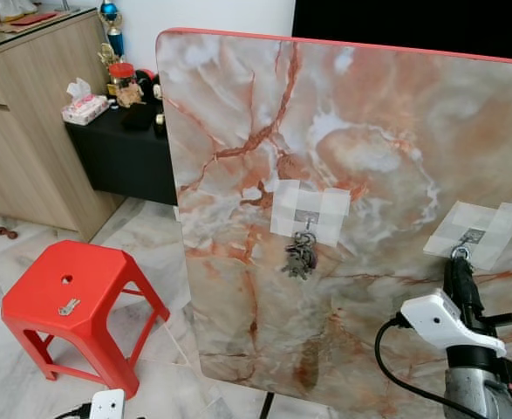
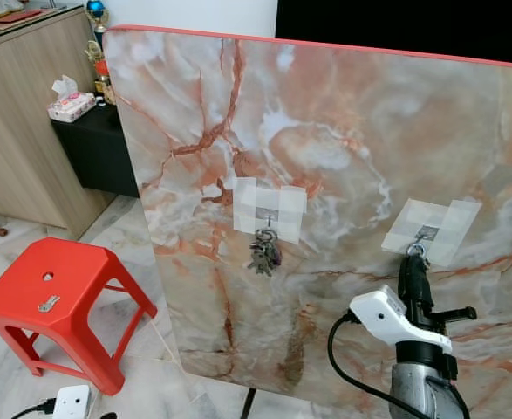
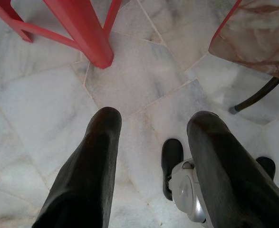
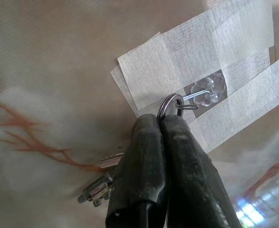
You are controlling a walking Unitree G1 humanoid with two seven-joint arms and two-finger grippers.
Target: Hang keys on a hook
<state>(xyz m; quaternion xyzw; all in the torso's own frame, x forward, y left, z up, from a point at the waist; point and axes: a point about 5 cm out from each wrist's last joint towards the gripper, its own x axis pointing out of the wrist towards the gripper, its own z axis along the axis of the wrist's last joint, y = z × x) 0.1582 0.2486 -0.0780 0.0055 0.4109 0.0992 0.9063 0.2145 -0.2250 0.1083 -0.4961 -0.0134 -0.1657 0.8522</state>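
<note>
1. My right gripper (image 4: 162, 124) pinches the key ring (image 4: 170, 105), and my fingers (image 4: 144, 166) hide most of the keys (image 4: 99, 189) below it.
2. The marble board (image 1: 343, 131) runs off the right edge.
3. The small thing lying on the red stool (image 1: 72, 292) looks like a key.
4. My left gripper's (image 3: 151, 128) fingers are cut off near the wrist.

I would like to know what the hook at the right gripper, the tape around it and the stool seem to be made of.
Hook: looks like clear glossy plastic with a thin metal wire, as the board shows through it.
Tape: seemingly white cloth or paper tape, matte, with a fine weave.
Stool: probably moulded red plastic, smooth and slightly shiny.
The right gripper holds a silvery metal key ring at the hook.
</note>
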